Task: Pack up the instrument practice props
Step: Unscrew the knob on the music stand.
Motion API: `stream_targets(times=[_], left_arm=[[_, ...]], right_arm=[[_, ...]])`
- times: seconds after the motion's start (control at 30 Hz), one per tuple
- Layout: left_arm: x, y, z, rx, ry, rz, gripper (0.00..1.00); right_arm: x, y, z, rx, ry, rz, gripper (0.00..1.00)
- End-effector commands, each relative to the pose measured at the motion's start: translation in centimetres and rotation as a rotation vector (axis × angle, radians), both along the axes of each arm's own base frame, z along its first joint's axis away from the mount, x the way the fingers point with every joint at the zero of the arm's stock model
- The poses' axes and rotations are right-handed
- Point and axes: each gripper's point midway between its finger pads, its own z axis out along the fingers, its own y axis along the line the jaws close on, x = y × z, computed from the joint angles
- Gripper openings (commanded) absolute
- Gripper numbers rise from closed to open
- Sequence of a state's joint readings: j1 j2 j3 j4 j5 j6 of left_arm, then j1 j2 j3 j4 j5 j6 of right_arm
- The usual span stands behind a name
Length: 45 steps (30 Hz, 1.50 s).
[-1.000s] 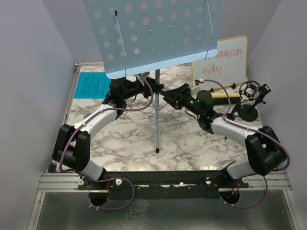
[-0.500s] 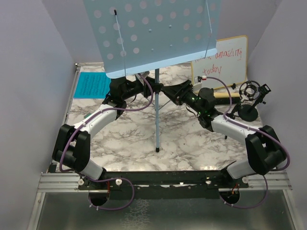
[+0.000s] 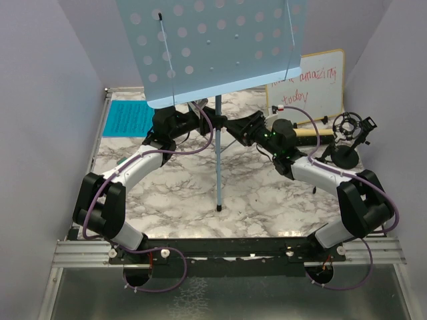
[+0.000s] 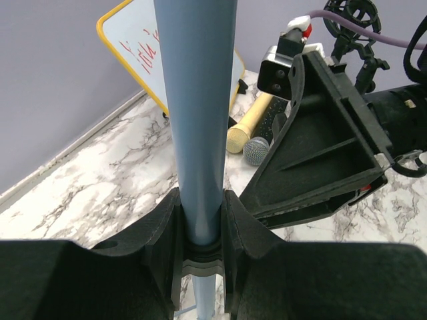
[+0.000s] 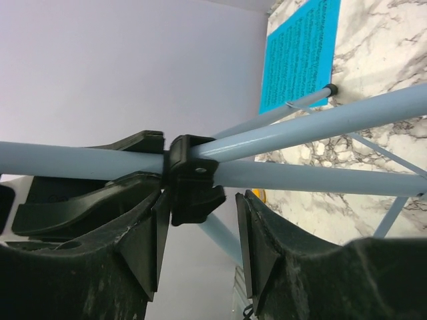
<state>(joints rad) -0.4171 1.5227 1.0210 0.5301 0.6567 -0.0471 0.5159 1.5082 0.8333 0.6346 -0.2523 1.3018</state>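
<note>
The light-blue perforated music rack [image 3: 213, 47] stands upright mid-table on its tripod legs. My left gripper [image 4: 200, 207] is shut on its pole [image 4: 197, 100], just above a black ring. My right gripper [image 5: 199, 233] faces it from the right and is open. Its jaws straddle the black leg hub [image 5: 190, 177]: the left one is against it and the right one is a gap away. The cyan sheet [image 3: 127, 119] lies flat at the far left. The cream handheld microphone [image 4: 250, 127] lies by the whiteboard. The black studio microphone [image 3: 350, 127] stands at the far right.
A wood-framed whiteboard [image 3: 313, 87] with red writing leans against the back wall on the right. Grey walls close in the marble table [image 3: 173, 193] on the left, right and back. The rack's legs [image 5: 373, 107] spread out over the table around both grippers.
My right gripper has moved left onto the rack's leg hub, and its jaws have narrowed a little. The left gripper and the rack have not moved.
</note>
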Motion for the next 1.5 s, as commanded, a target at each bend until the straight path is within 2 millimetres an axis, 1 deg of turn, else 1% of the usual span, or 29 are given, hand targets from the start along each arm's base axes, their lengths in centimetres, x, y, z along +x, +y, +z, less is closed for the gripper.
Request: stream_targets(times=[0.0, 0.1, 0.23, 0.3, 0.47, 0.57, 0.73, 0.83, 0.93, 1.03, 1.1, 1.17, 1.23, 1.33, 1.4, 1.47], left_arm=[[-2.5, -0.3, -9.1, 0.139, 0.315, -0.032, 0.0], [-2.7, -0.5, -9.0, 0.139, 0.313, -0.038, 0.0], [-2.8, -0.5, -8.8, 0.137, 0.307, -0.042, 0.0], [-2.9, -0.6, -8.9, 0.138, 0.309, -0.044, 0.0], [-2.9, -0.7, -9.3, 0.142, 0.317, -0.046, 0.0], [-2.9, -0.8, -9.4, 0.145, 0.319, -0.047, 0.0], [-2.9, -1.0, -9.4, 0.145, 0.319, -0.049, 0.0], [-3.0, -1.0, -9.5, 0.146, 0.32, -0.049, 0.0], [-2.9, -1.0, -9.5, 0.147, 0.322, -0.049, 0.0], [-2.9, -1.1, -9.7, 0.148, 0.326, -0.052, 0.0], [-2.9, -1.1, -9.8, 0.149, 0.329, -0.055, 0.0], [-3.0, -1.2, -9.8, 0.149, 0.331, -0.057, 0.0], [-3.0, -1.2, -9.9, 0.149, 0.331, -0.057, 0.0], [-3.1, -1.2, -9.8, 0.148, 0.331, -0.061, 0.0], [-3.2, -1.2, -9.8, 0.147, 0.333, -0.061, 0.0], [-3.3, -1.1, -9.8, 0.147, 0.337, -0.061, 0.0]], right_arm=[[0.8, 0.1, -1.1, -0.021, 0.043, -0.021, 0.49], [0.8, 0.0, -1.3, -0.026, 0.05, -0.025, 0.47], [0.7, -0.2, -1.6, -0.037, 0.051, -0.032, 0.4], [0.4, 0.1, -1.4, -0.035, 0.044, -0.011, 0.37], [-0.5, 1.1, -0.5, 0.004, 0.029, 0.074, 0.36], [-1.1, 1.3, -0.3, 0.022, 0.025, 0.103, 0.4], [-1.4, 1.5, 0.1, 0.038, 0.018, 0.125, 0.4], [-1.6, 1.6, 0.4, 0.033, 0.01, 0.137, 0.39], [-1.7, 1.9, 0.6, 0.008, -0.017, 0.16, 0.34], [-2.2, 2.3, 0.8, -0.021, -0.076, 0.215, 0.28], [-2.7, 2.6, 0.8, -0.032, -0.107, 0.249, 0.21], [-3.0, 2.7, 0.5, -0.059, -0.14, 0.274, 0.16], [-3.3, 2.9, 0.3, -0.103, -0.204, 0.305, 0.14], [-3.8, 2.8, -0.1, -0.209, -0.366, 0.339, 0.08], [-3.7, 2.3, -0.5, -0.298, -0.486, 0.322, 0.01], [-3.6, 1.7, -1.0, -0.398, -0.607, 0.305, 0.01]])
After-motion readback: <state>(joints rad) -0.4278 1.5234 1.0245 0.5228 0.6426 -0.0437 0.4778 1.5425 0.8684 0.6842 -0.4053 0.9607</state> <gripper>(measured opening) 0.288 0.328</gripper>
